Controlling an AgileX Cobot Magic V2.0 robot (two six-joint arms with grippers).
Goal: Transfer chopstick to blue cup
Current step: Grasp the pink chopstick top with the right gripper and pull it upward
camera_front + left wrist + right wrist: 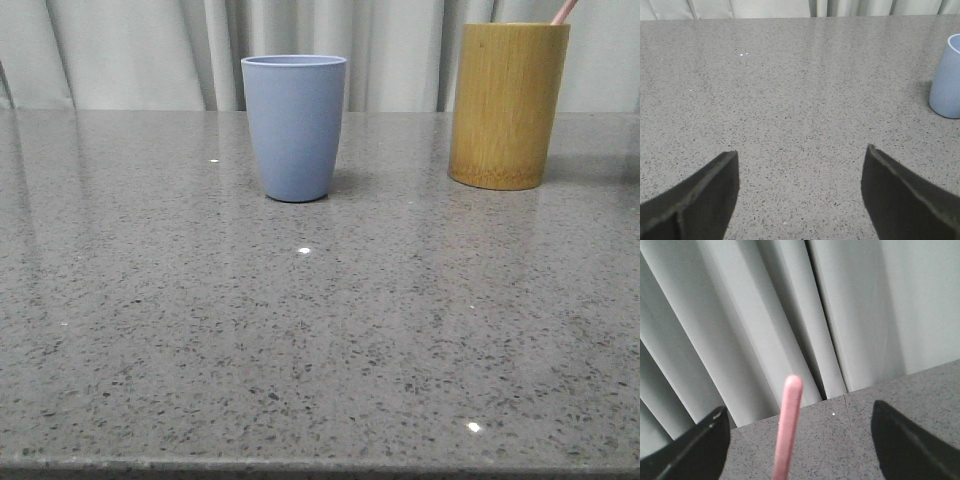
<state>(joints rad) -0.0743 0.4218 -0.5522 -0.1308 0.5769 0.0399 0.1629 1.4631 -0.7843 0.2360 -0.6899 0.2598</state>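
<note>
Front view: one blue cup (294, 127) and one bamboo holder (508, 105) stand apart on the tabletop (300, 340); one chopstick (564, 11) pokes from the holder.

Left wrist view: the left tool (800, 192) hangs wide open, empty, the cup off to one side ahead.

Right wrist view: the right tool (799, 440) is spread wide, nothing gripped, the chopstick's end rising between its jaws. Close squarely on the stick, then lift straight up before crossing.

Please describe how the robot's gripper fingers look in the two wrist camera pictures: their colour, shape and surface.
The left gripper has two dark, nearly black fingers, broad and wedge-shaped, with matte surfaces and lighter worn edges. The right gripper has similar dark, tapering fingers. No cables or markings can be seen on them.
</note>
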